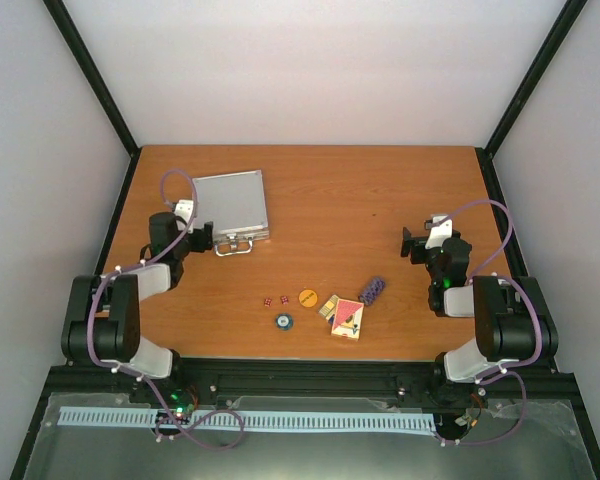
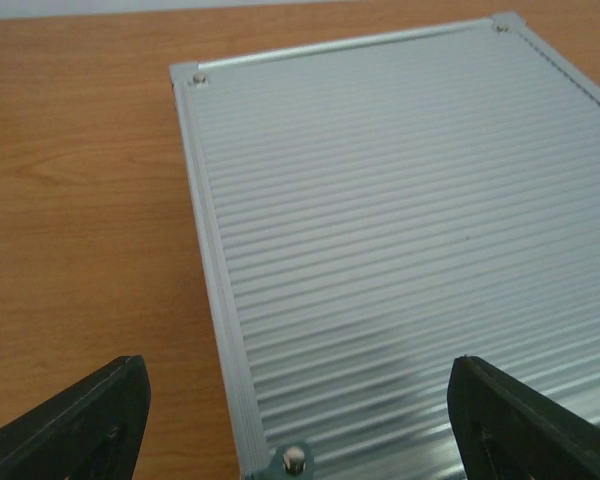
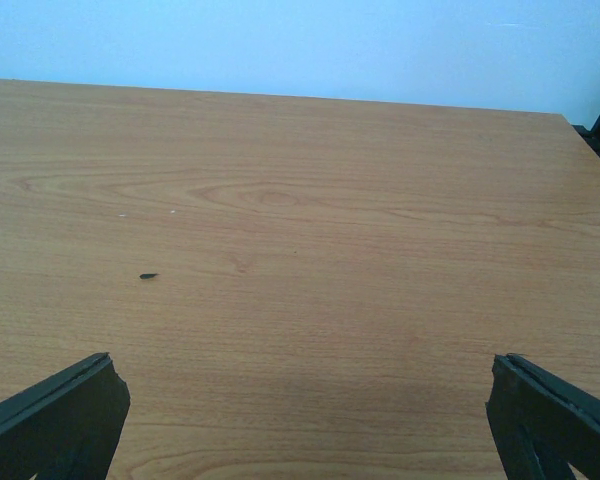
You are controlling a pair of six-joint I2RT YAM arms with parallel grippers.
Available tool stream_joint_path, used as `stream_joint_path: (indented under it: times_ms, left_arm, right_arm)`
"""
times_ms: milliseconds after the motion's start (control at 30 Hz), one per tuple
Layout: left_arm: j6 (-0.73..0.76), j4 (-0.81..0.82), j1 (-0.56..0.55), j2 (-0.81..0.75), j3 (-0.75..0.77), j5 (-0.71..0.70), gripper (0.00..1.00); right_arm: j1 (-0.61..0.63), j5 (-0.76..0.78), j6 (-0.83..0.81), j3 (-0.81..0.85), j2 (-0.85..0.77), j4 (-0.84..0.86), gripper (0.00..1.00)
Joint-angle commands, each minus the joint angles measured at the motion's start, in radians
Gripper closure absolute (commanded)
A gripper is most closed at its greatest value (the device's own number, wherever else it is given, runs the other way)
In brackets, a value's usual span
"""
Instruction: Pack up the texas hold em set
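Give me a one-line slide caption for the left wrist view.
Left gripper open wide over the near corner of the ribbed silver case lying on the wooden table.

We can read no text, number or brand anywhere. The printed faces of the two card decks [image 1: 348, 318] are too small and blurred for us to make out.

silver case [image 2: 410, 230] cut off right and below, red dice [image 1: 268, 300] faces too small
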Motion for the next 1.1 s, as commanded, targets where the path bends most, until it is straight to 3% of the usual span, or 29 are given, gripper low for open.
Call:
stream_joint_path:
  times_ms: [0,333,533,667,1067]
  left_arm:
    - [0.009,0.187,-0.003,0.035,0.008,0.025,0.0]
    - [-0.022,0.151,0.026,0.074,0.05,0.041,0.0]
    - [-0.042,0.568,0.026,0.053,-0.191,-0.007,0.0]
    - [-0.08,0.481,0.036,0.056,-0.151,-0.064,0.0]
    - [-0.081,0.495,0.036,0.057,-0.154,-0.065,0.0]
  right_arm:
    - [-0.008,0.014,0.007,0.012,0.0,0.061,0.0]
    - [-0.007,0.015,0.006,0.013,0.0,0.061,0.0]
    - [-0.007,0.013,0.006,0.013,0.001,0.061,0.0]
    - [-0.008,0.014,0.007,0.013,0.001,0.061,0.0]
    - [-0.007,0.014,0.006,0.014,0.0,0.059,0.0]
